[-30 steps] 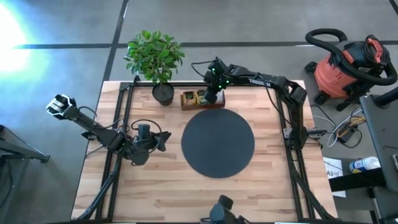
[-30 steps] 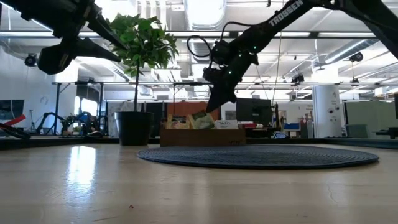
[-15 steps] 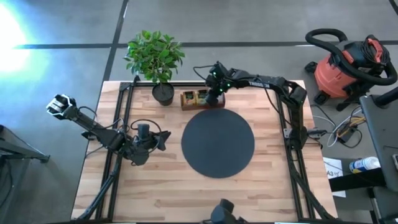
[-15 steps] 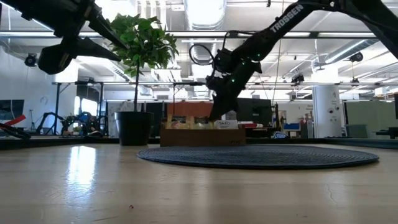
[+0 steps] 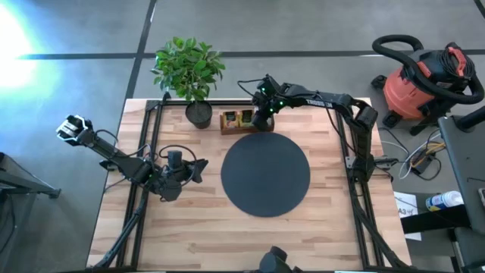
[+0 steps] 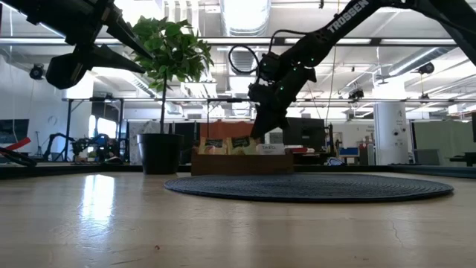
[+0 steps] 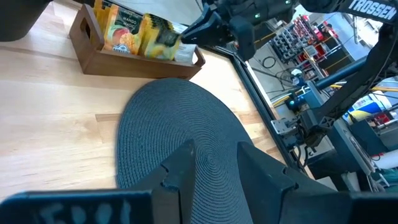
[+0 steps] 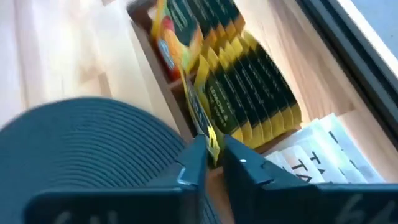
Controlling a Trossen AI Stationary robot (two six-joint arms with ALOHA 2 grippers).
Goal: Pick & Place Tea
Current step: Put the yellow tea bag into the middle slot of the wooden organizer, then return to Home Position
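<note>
Right hand (image 8: 214, 155) pinching yellow sachet (image 8: 200, 115), grip half-hidden

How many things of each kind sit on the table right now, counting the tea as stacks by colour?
Potted plant: 1
Wooden tray: 1
Black mat: 1
Orange tea stack: 1
Yellow tea stack: 1
White tea stack: 1
Total: 6

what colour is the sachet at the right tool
Yellow and dark green sachet at the right tool; right wrist view.
</note>
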